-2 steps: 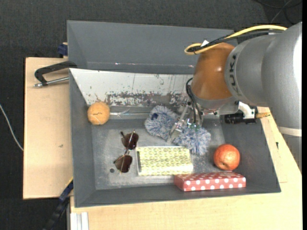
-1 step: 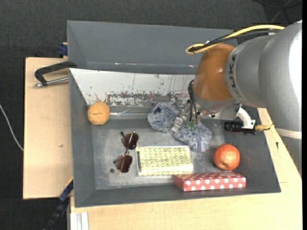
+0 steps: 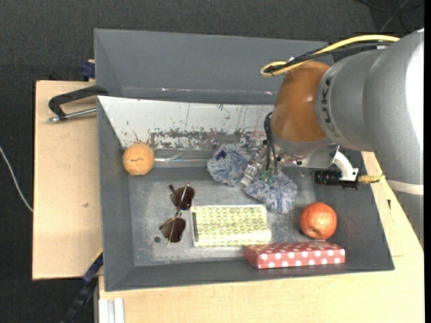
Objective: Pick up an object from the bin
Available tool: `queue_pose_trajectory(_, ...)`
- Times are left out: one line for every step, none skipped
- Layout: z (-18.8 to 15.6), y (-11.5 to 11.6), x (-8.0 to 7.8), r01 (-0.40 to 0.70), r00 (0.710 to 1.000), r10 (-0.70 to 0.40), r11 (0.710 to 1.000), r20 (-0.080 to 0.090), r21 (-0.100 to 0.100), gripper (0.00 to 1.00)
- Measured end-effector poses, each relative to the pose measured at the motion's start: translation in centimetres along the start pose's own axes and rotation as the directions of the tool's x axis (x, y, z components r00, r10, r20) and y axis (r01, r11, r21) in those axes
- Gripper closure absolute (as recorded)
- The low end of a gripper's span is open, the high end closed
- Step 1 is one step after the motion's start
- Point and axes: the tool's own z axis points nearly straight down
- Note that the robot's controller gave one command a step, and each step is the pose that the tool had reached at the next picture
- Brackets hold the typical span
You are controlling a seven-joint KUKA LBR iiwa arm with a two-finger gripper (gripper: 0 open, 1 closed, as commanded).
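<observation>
Camera view, gripper [image 3: 262, 172] over crumpled fuzzy blue cloth [image 3: 225, 165]

Robot lab: industrial arm [image 3: 377, 93] over grey metal bin [image 3: 202, 66], dark carpet [image 3: 40, 19] floor.
</observation>
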Motion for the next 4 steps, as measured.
queue_pose_trajectory(-0.2,0.0,0.1,0.0,1.0,0.0,1.0,-0.002,0.002,1.0)
queue_pose_trajectory(-1.2,-0.1,0.2,0.0,1.0,0.0,1.0,-0.005,0.006,1.0)
queue_pose_trajectory(-2.2,-0.1,0.1,0.0,1.0,0.0,1.0,-0.005,0.006,1.0)
queue_pose_trajectory(-3.6,-0.1,0.2,0.001,1.0,-0.001,1.0,-0.009,0.009,1.0)
